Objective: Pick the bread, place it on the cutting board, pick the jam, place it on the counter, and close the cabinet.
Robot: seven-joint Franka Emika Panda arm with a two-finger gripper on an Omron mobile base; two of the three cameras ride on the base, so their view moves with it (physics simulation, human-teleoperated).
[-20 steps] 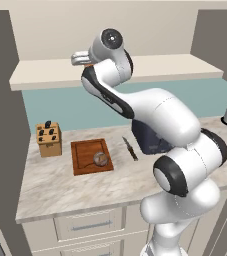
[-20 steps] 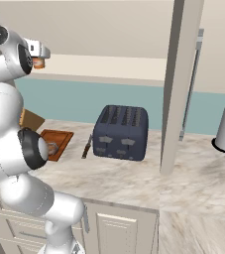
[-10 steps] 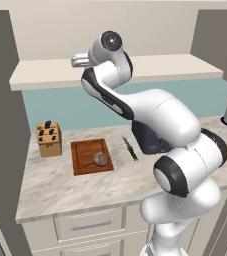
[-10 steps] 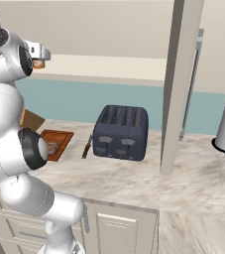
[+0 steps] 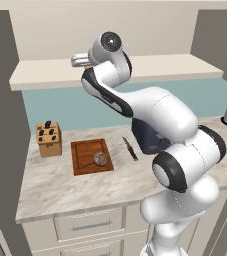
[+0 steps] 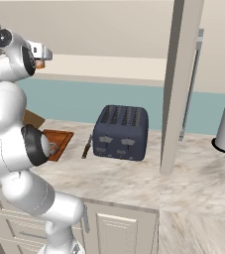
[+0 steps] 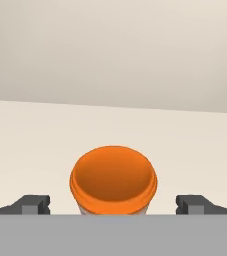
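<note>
Hand (image 7: 113, 202) spread wide, easing forward since a second ago — fingertips (image 7: 35, 204) now flanking jam (image 7: 113, 181) on cabinet (image 5: 135, 67) shelf, not touching. Bread (image 5: 100, 158) sitting on cutting board (image 5: 90, 156), so jam grasp looking imminent.

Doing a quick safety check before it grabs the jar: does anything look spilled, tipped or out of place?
Nothing stands out. The jam stands upright on the cabinet shelf between the open tool fingertips. The bread sits on the cutting board, and nothing is spilled.
</note>
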